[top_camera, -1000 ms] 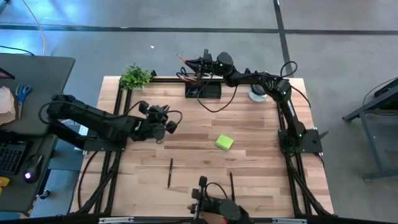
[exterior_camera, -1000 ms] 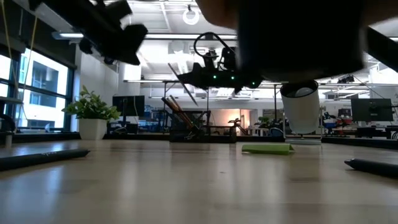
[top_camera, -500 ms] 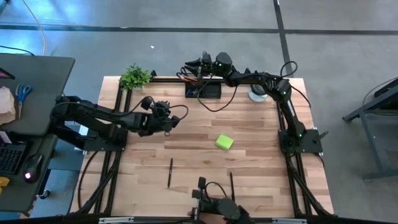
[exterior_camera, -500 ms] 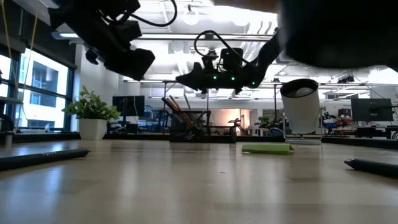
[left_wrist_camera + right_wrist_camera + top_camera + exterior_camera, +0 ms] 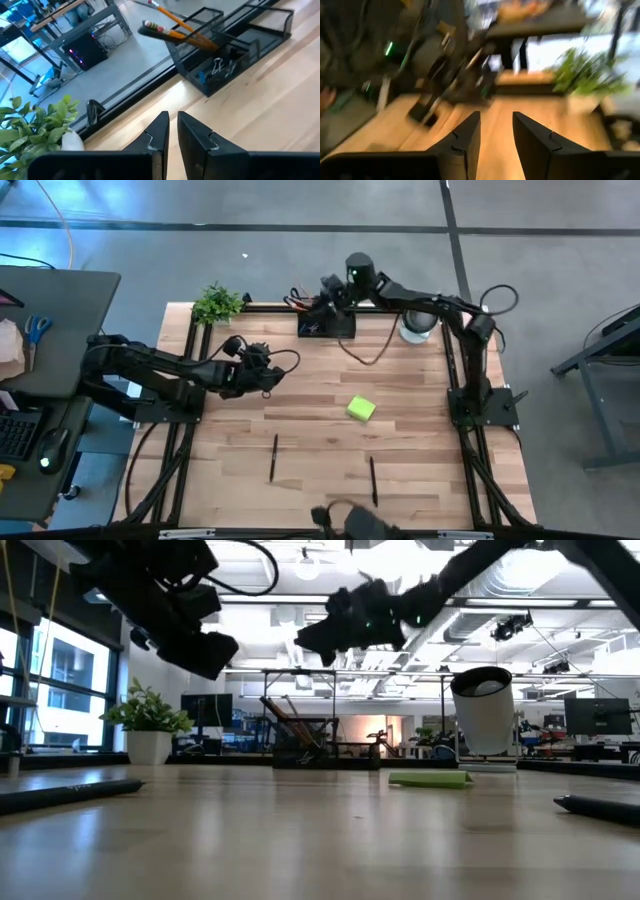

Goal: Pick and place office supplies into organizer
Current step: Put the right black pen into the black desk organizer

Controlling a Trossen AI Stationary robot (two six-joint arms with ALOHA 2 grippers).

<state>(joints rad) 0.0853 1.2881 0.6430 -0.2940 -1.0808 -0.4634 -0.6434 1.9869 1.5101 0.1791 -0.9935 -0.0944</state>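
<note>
Overhead, the right gripper, fingers parted and empty, hung above the organizer at the frame's top centre, where pencils stood propped, while the left gripper, nearly closed and empty, waited mid-left.

1. Overhead view: even, bright light on the wooden table; soft, short shadows under the arms.
2. Low view: ceiling lamps at twelve o'clock glare white; a window at nine o'clock glows; the arms read as dark silhouettes, and the near tabletop is out of focus.
3. Right wrist view: heavy motion blur throughout.
4. Left wrist view: sharp, daylight-bright.
</note>
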